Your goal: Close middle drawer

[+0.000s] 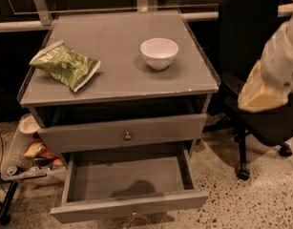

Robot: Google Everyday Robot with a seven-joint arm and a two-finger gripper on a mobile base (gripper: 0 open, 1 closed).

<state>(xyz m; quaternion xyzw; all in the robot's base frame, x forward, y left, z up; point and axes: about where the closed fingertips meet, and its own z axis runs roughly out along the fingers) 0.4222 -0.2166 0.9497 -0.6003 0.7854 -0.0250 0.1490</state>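
Jaws' state cannot be told; cream gripper [263,93] at right, before black chair [246,27].
Grey wooden flat-fronted middle drawer [129,174] stands pulled open.

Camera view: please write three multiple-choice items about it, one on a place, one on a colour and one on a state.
1. Where does the white bowl stand?
A. on the cabinet top, right of the chip bag
B. inside the open drawer
C. on top of the chip bag

2. What colour is the chip bag?
A. red
B. green
C. blue

3. In what state is the middle drawer?
A. fully shut
B. pulled out and empty
C. pulled out, with the bowl inside

Answers:
1 A: the bowl sits on the grey top, apart from the bag on its left.
2 B: the wrapper is green with pale print.
3 B: its bare grey inside shows. The gripper hangs at the right, in front of the black chair, clear of the drawer.
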